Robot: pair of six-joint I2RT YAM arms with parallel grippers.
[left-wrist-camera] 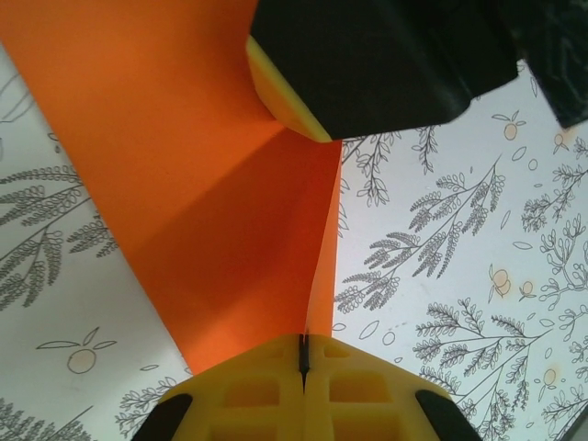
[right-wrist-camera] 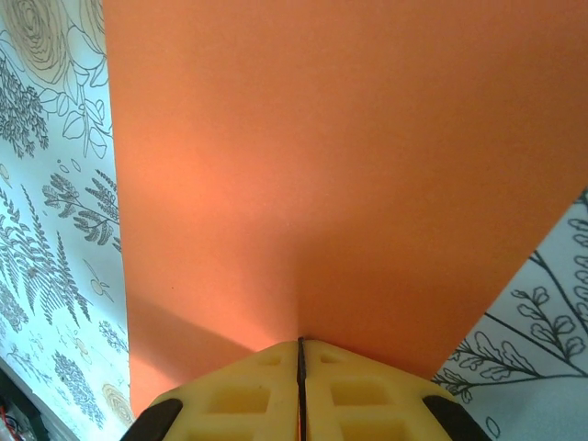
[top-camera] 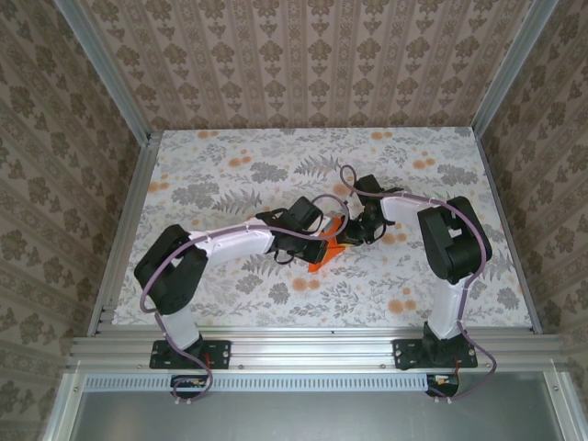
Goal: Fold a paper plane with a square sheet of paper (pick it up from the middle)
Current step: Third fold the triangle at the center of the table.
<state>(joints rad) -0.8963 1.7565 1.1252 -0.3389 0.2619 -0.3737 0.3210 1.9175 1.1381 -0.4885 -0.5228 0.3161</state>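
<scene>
Left of the worktop (top-camera: 184, 165) middle, at the left gripper (left-wrist-camera: 303, 354): clamped together on the near edge of the square sheet of paper (left-wrist-camera: 211, 211), with no gap between the jaws beyond the paper itself. Judged to be pinned here to anchor one end while a crease is set.

Over the worktop middle: held up between both grippers, bent along one fold into a shallow V, not yet a dart. Cannot be told whether a lower corner touches the worktop.

Just right of the worktop middle, at the right gripper (right-wrist-camera: 299, 342): likewise pressed shut on the sheet, at the far end of the fold, paper running into the seam between the jaws. Probably gripped there to draw the fold line taut.
</scene>
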